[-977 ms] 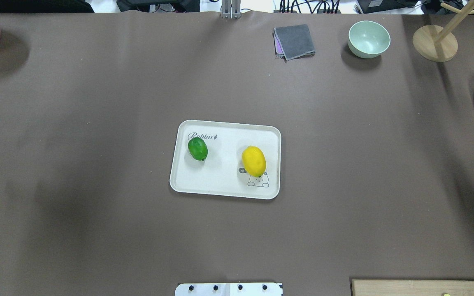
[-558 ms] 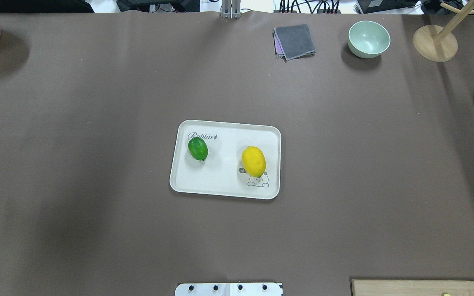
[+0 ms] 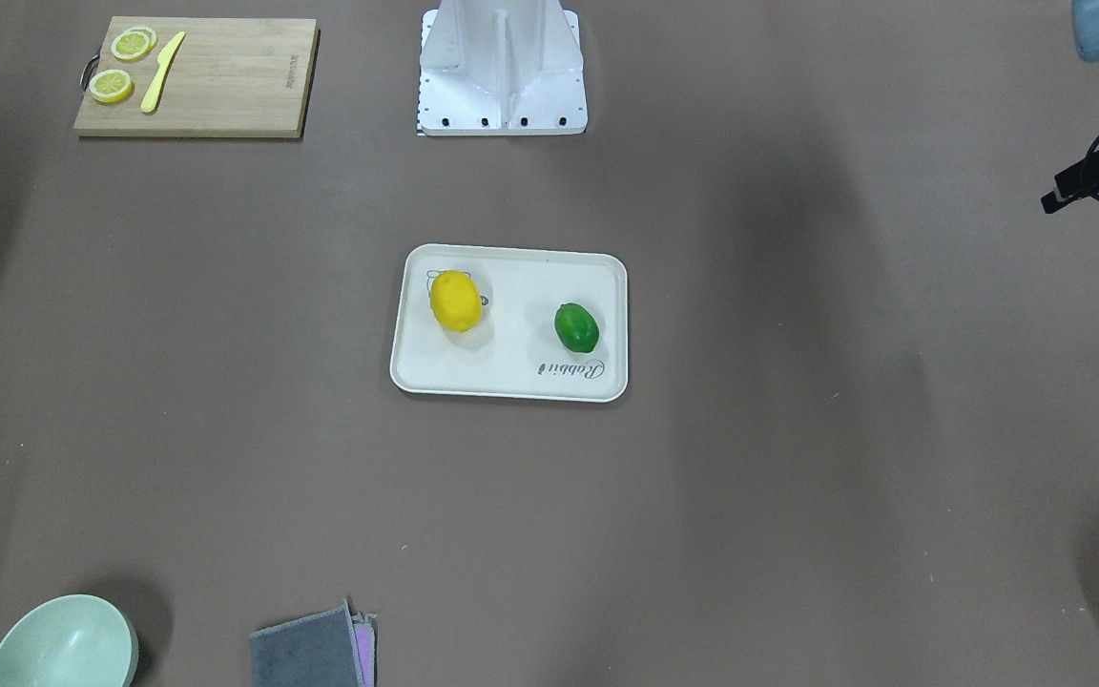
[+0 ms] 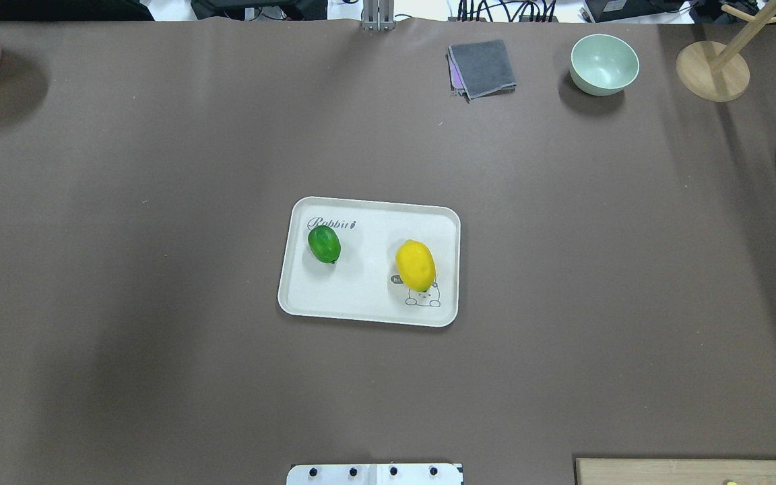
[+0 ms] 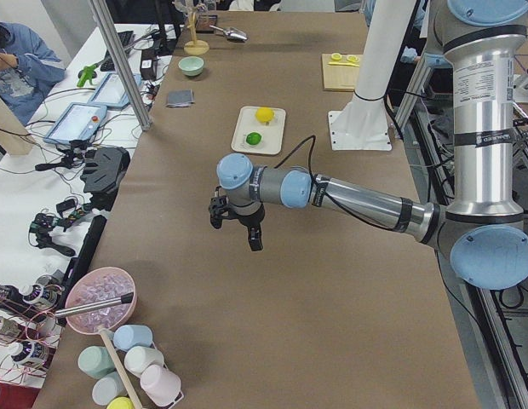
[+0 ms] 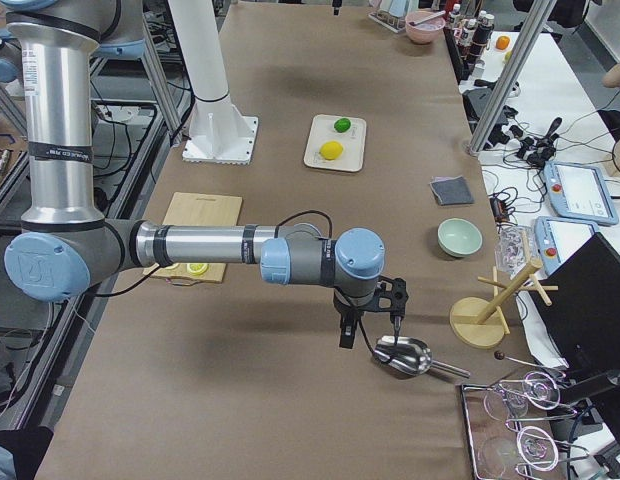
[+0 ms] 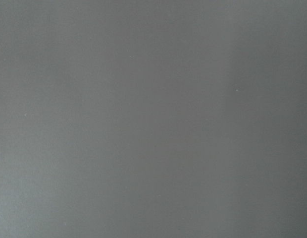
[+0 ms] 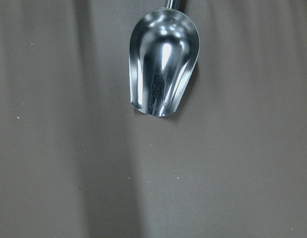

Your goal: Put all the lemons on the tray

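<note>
Status: I judge the task complete. In the overhead view both lemons lie inside the tray (image 4: 361, 300) at mid-worktop (image 4: 159, 202). The yellow lemon (image 4: 415, 264) is at the tray's 3 o'clock, nearer the robot. The green lemon (image 4: 324, 244) is at 10 o'clock, farther off. I see no whole lemon elsewhere.

Arm pose: both arms reach out high, well apart from the tray. The left fingers (image 5: 254, 239) point down over bare worktop. The right fingers (image 6: 344, 336) hang high near a metal scoop (image 8: 163, 64). The fingers are wide open on both arms.

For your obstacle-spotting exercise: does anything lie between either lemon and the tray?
Nothing visible does. The yellow lemon and the green lemon already lie on the tray, apart from each other.
</note>
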You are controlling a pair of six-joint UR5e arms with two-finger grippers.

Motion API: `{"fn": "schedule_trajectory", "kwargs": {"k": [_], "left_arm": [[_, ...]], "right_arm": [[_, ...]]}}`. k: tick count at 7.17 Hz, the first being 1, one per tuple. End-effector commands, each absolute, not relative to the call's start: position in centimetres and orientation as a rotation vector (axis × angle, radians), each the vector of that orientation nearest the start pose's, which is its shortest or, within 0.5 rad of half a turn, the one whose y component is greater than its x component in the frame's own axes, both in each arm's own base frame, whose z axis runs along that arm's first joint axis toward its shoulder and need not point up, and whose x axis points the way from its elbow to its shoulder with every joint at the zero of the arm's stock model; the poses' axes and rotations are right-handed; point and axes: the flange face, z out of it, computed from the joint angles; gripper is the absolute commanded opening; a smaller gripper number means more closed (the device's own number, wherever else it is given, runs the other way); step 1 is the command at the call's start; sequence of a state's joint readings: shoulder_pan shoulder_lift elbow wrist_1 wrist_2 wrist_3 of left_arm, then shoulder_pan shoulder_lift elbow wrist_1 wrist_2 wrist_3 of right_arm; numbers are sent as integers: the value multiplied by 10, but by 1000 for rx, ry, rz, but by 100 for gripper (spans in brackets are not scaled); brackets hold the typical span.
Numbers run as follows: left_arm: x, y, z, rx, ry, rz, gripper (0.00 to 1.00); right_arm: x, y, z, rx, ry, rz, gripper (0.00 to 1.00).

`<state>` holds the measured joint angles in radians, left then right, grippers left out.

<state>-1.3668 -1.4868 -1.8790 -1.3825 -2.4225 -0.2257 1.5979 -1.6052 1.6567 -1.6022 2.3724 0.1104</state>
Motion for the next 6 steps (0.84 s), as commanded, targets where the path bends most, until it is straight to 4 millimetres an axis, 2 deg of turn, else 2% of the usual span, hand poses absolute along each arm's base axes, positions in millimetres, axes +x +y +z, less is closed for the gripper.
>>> {"fn": "schedule_trajectory", "kwargs": {"k": [1,2,3,6], "left_arm": [[-24,-462,620,-135,783,37,98],[-34,-457,627,-139,770,17,98],[-36,-455,634,-137,763,47,98],[-40,-447,639,-134,776,62,98]], "right_arm": [[74,-469,640,-26,-801,122,100],[74,-468,639,-26,-805,123,100],[74,-459,645,-39,-814,132,100],[75,-461,642,-31,-801,127,100]]}}
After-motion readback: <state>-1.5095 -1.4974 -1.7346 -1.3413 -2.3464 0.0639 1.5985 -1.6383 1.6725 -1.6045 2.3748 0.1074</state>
